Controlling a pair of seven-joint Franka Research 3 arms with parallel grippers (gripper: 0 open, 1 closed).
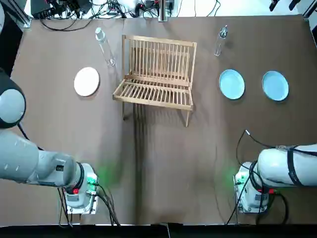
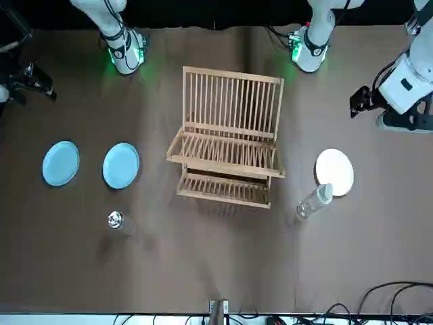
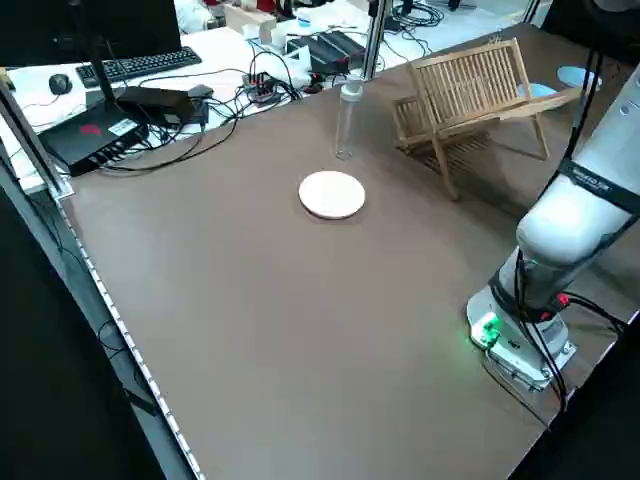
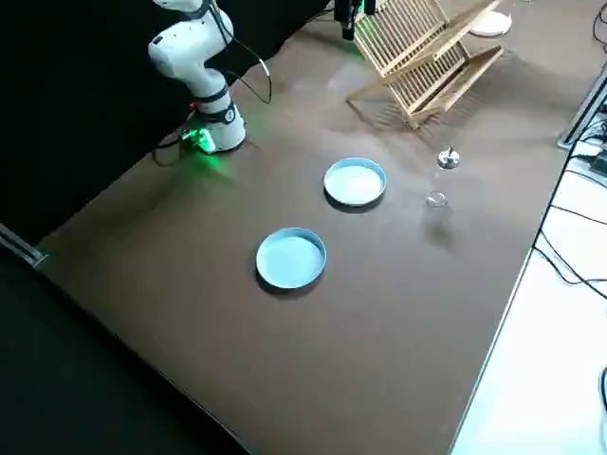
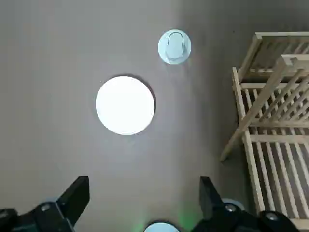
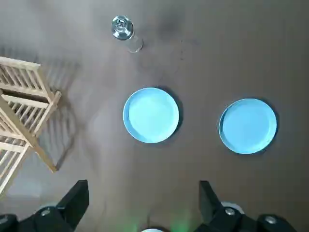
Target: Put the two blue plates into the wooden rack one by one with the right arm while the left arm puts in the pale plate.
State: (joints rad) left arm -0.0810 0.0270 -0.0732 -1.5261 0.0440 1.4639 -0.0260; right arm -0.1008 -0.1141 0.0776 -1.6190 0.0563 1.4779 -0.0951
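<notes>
Top view: a brown surface (image 1: 158, 163) fills almost the whole picture, with the wooden rack (image 1: 157, 74) standing in its far middle, slats upright and its folding shelf toward the robot. The pale plate (image 1: 86, 81) lies flat to the left of the rack, apart from it. To the right of the rack lie the inner blue plate (image 1: 232, 84) and, farther right, the outer blue plate (image 1: 275, 85), side by side with a gap between them, both flat on the surface. A clear bottle with a pale cap (image 1: 105, 47) stands between the pale plate and the rack, a little farther back. A second clear bottle with a metal cap (image 1: 220, 40) stands beyond the inner blue plate.

The two arm bases, the left base (image 1: 81, 191) and the right base (image 1: 252, 191), sit at the near edge, each with a green light. The left gripper (image 5: 145, 181) hangs high above the pale plate, fingers spread wide and holding nothing. The right gripper (image 6: 144, 182) hangs likewise above the two blue plates, released and empty.

Along the far edge runs a tangle of black cables (image 1: 74, 10). In the left side view a white desk beyond the surface carries a keyboard (image 3: 135, 65) and a black box (image 3: 95, 135).
</notes>
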